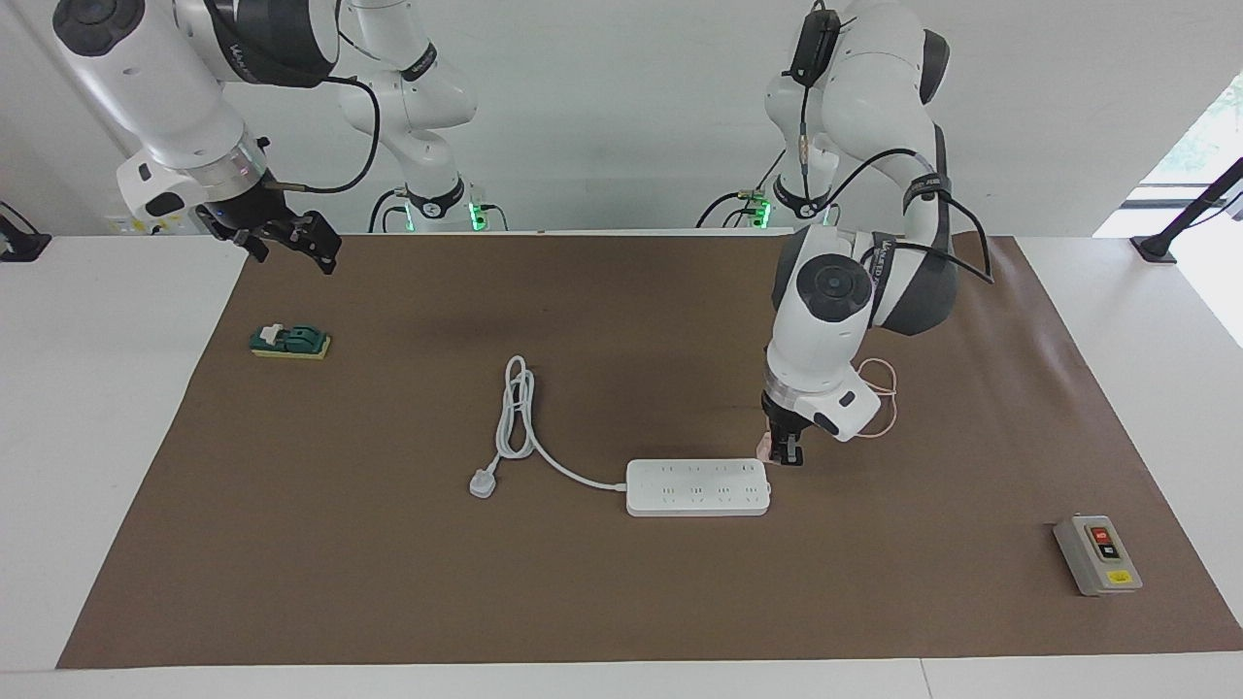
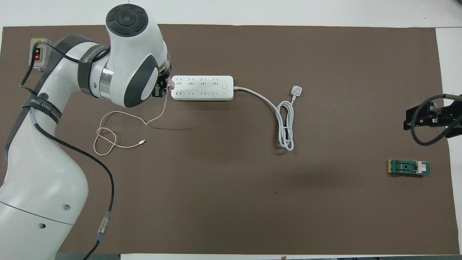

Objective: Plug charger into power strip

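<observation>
The white power strip (image 1: 697,486) (image 2: 202,87) lies flat mid-mat, sockets up. Its thick white cord (image 1: 515,408) runs toward the right arm's end and finishes in a grey-white plug (image 1: 483,482) (image 2: 296,90). My left gripper (image 1: 784,450) (image 2: 163,86) is shut on the pale-pink charger (image 1: 765,446) (image 2: 171,84), raised at the strip's end toward the left arm's end of the table. The charger does not touch the strip. Its thin pink cable (image 1: 879,398) (image 2: 108,137) trails looped on the mat. My right gripper (image 1: 291,238) (image 2: 429,115) waits open, raised over the mat's edge.
A green and white block (image 1: 291,342) (image 2: 409,168) lies on the mat toward the right arm's end. A small grey box with red and black buttons (image 1: 1097,554) (image 2: 38,52) sits toward the left arm's end, farther from the robots than the strip.
</observation>
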